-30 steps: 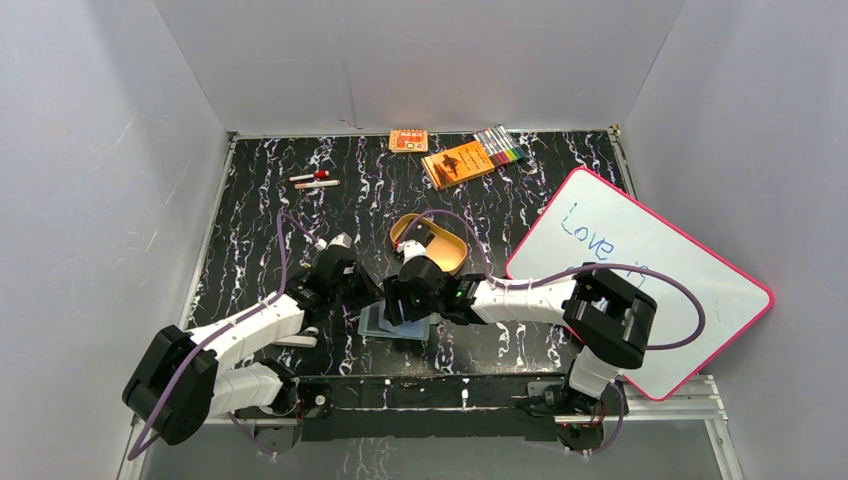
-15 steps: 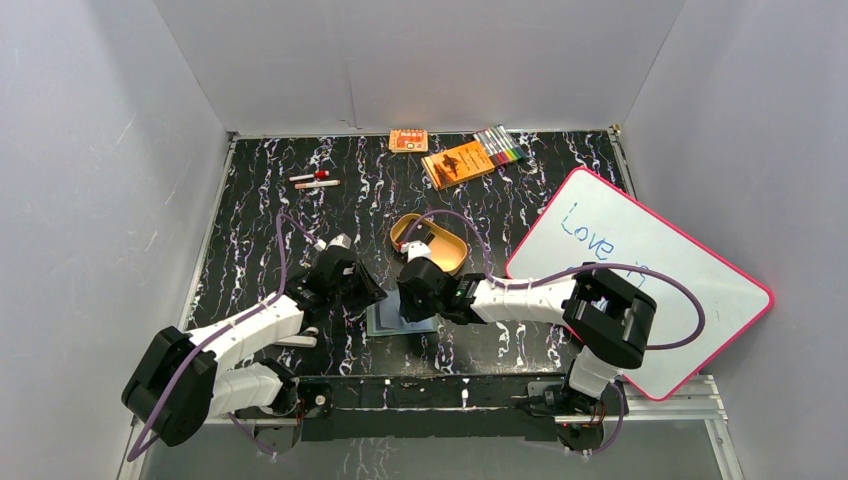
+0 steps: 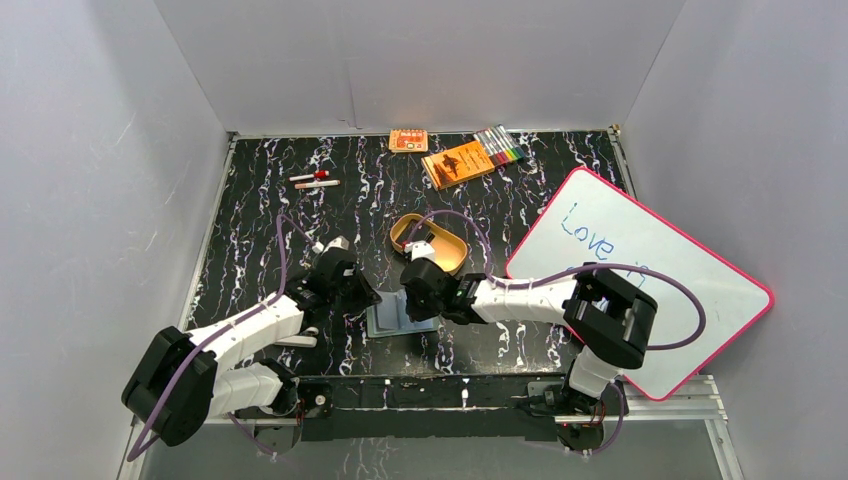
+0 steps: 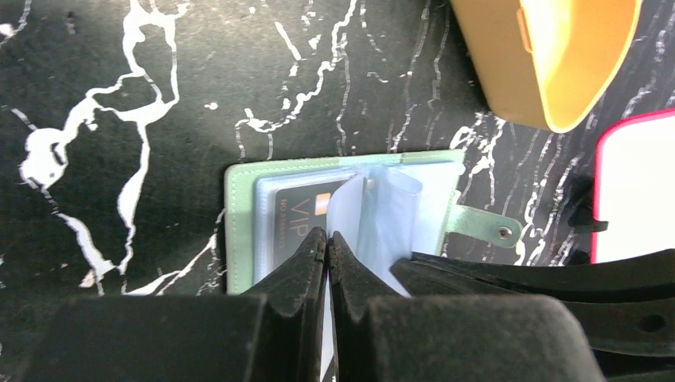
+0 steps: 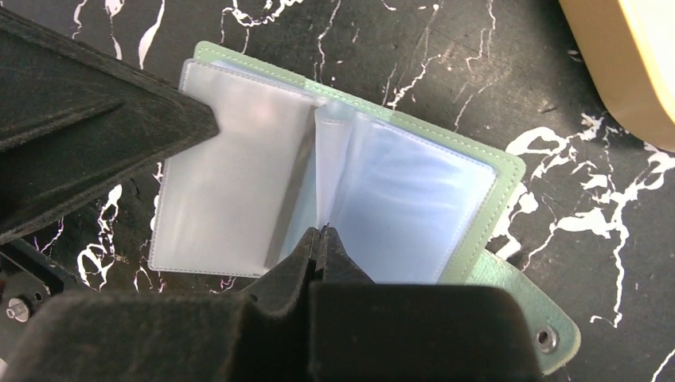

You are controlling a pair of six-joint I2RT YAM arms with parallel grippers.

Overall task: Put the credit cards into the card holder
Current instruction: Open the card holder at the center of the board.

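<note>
Grey walls [image 3: 100, 150] box in our black, white-veined bench [image 3: 260, 220]. The holder [image 3: 395, 325] lies open near the front edge, long axis left-right, tab [image 4: 485, 225] toward the right arm. Left gripper [image 4: 327, 239] and right gripper [image 5: 318, 233] are each pressed together on a clear sleeve [image 4: 344, 208]. Only our left wrist view shows a card [image 4: 296, 219] pocketed in its left half.

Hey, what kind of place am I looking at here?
Probably a robot lab test cell: plain white walls box in a black marbled table, two robot arms are bolted at its near edge, and props like a whiteboard and markers lie about.
</note>
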